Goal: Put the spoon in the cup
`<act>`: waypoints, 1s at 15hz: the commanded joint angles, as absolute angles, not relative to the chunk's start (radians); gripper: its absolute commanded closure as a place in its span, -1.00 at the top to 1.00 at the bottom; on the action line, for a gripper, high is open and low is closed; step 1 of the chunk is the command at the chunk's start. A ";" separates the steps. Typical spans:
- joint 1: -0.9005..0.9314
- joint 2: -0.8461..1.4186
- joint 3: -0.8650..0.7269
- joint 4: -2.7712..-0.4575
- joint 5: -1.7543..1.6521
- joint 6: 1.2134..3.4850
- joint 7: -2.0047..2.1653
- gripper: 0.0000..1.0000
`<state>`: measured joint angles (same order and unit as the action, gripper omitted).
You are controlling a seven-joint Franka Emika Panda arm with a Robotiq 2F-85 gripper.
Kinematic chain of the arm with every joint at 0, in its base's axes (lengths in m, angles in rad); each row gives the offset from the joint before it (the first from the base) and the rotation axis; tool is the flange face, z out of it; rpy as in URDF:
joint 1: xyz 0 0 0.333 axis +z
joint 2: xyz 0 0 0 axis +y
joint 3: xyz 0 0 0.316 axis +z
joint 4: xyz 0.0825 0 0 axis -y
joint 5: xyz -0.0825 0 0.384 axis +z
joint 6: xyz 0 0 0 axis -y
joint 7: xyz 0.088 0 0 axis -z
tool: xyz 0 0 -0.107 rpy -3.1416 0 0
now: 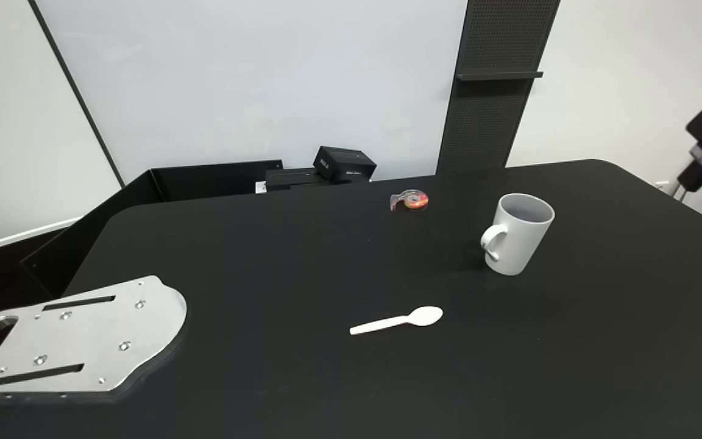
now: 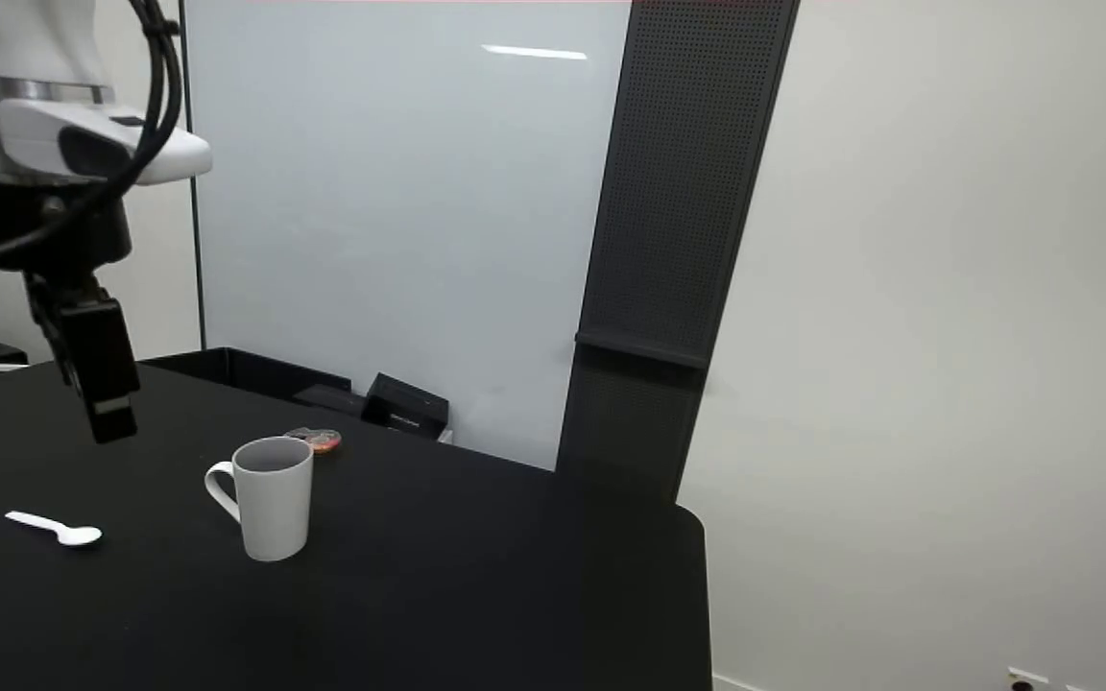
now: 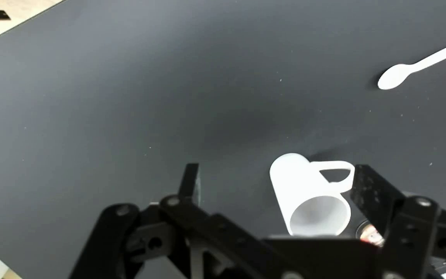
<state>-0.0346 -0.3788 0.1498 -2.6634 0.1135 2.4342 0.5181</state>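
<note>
The white spoon [image 1: 423,316] lies flat on the black table, apart from the cup. It also shows in an exterior view [image 2: 79,536] and at the upper right of the wrist view [image 3: 393,76]. The white cup [image 1: 514,247] stands upright with an open, empty-looking mouth; it also shows in an exterior view [image 2: 276,509] and in the wrist view [image 3: 294,184]. My gripper [image 3: 277,166] is open with nothing held, its fingers wide apart above the table. In an exterior view the gripper [image 2: 114,422] hangs higher than the cup. At the right edge the gripper [image 1: 692,177] is partly cut off.
A clear tape dispenser with a red-orange roll [image 1: 415,200] lies behind the cup. A silver metal plate [image 1: 92,335] lies at the table's left end in that exterior view. Black boxes [image 1: 345,164] sit beyond the table's back edge, before a white wall panel [image 1: 253,79].
</note>
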 commanded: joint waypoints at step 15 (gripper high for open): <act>0.096 0.187 0.157 -2.194 -0.112 2.470 1.570 1.00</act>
<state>0.0124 0.1286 0.1950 -2.2689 -0.1135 2.4834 1.4500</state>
